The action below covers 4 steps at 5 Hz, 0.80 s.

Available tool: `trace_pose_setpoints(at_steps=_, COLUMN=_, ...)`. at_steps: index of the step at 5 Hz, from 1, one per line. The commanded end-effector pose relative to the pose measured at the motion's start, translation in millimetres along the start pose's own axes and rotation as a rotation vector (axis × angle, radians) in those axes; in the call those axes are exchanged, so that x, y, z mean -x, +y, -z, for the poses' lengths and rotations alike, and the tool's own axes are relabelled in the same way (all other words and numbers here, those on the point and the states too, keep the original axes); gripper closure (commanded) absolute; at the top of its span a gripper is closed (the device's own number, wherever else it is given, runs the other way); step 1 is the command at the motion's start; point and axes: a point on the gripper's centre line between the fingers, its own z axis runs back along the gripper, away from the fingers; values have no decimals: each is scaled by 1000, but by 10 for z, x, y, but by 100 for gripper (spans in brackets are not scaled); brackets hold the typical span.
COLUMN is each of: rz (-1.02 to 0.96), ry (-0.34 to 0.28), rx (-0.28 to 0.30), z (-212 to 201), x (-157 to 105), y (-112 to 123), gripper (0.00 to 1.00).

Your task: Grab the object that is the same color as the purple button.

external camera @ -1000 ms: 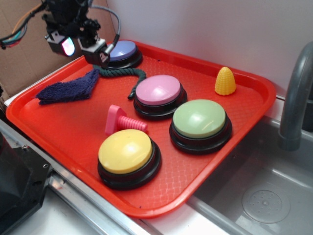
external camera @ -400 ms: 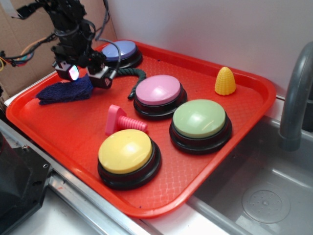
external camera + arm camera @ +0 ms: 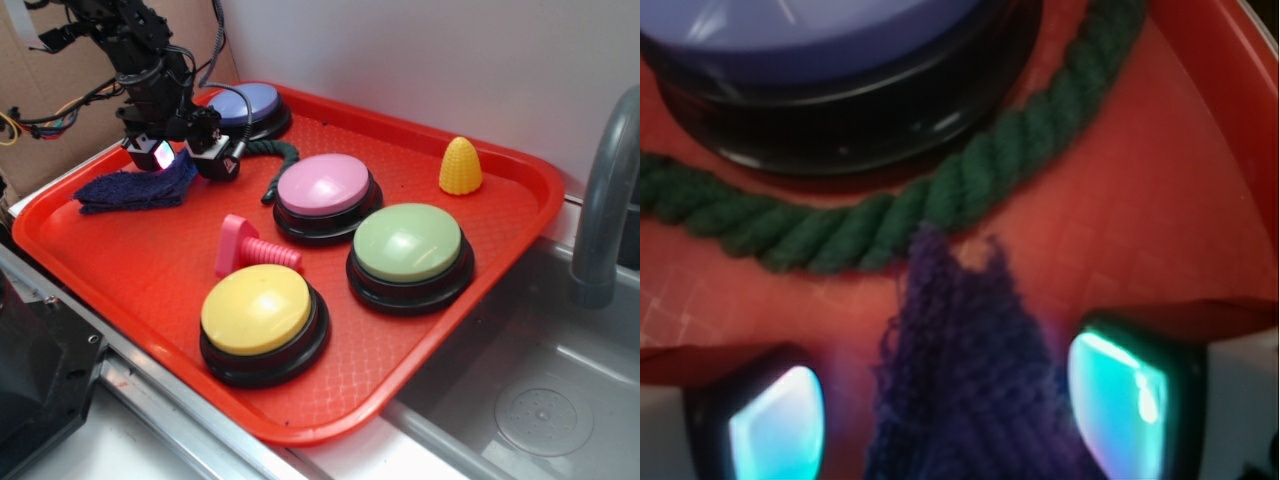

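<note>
rag (image 3: pixel 130 188) left of rope (image 3: pixel 268 160)

The gripper (image 3: pixel 190 160) has come down from above the far-left corner onto the rag's (image 3: pixel 135 188) right tip, fingers (image 3: pixel 775 425) now straddling it.

In the exterior view, the black robot gripper (image 3: pixel 178 160) covers one end of the small dark purple fuzzy rag (image 3: pixel 130 189). The wrist view is blurry, and its top edge cuts off the round lavender-blue button (image 3: pixel 830 40). The twisted dark green rope (image 3: pixel 890 215) perhaps touches the rag's tip.
</note>
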Motion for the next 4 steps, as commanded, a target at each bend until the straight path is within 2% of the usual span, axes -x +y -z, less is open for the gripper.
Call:
trace_pose_setpoints(at_steps=1, rz=-45, ry=-22, rx=53, z=-23, x=56, y=112, gripper=100)
trace_pose_setpoints(at_steps=3, rz=-33, ry=-21, rx=57, z=-112, x=47, y=92, gripper=100)
trace_pose_setpoints(at_steps=4, rz=-25, ry=-15, rx=38, z=-321, x=25, y=21, gripper=100)
